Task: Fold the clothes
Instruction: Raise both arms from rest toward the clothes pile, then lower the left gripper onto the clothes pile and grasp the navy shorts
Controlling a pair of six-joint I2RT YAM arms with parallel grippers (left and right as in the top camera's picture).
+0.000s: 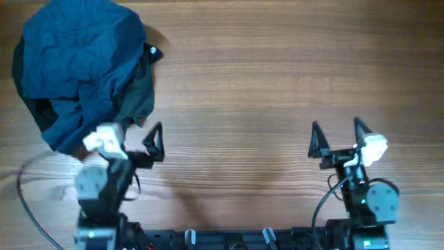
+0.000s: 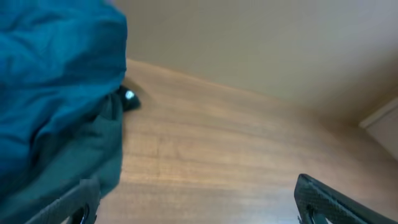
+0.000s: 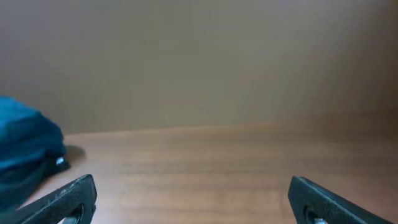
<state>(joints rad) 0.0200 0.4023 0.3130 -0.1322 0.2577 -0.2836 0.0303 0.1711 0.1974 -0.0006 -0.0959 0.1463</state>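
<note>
Your shorts [image 1: 76,62] lie in a wrinkled navy-blue heap at the far left corner of the worktop [image 1: 243,83], bunched up rather than laid flat. They rest on a darker garment [image 1: 142,94], whose edge shows along the heap's right and near sides. On the heap's right side a small dark tab [image 1: 152,52] with a bright spot pokes out onto the wood.

Your left gripper [image 1: 135,133] hovers at the near edge of the heap, jaws spread wide and gripping nothing. In the left wrist view one finger [image 2: 68,205] sits over the dark cloth, though you cannot tell whether it touches, while the other is over bare wood.

Your right gripper [image 1: 336,126] is well apart from the clothes, toward the right end of the near edge. Its jaws are likewise spread wide, with wood grain showing between them. In the right wrist view the blue heap shows low at the left
</note>
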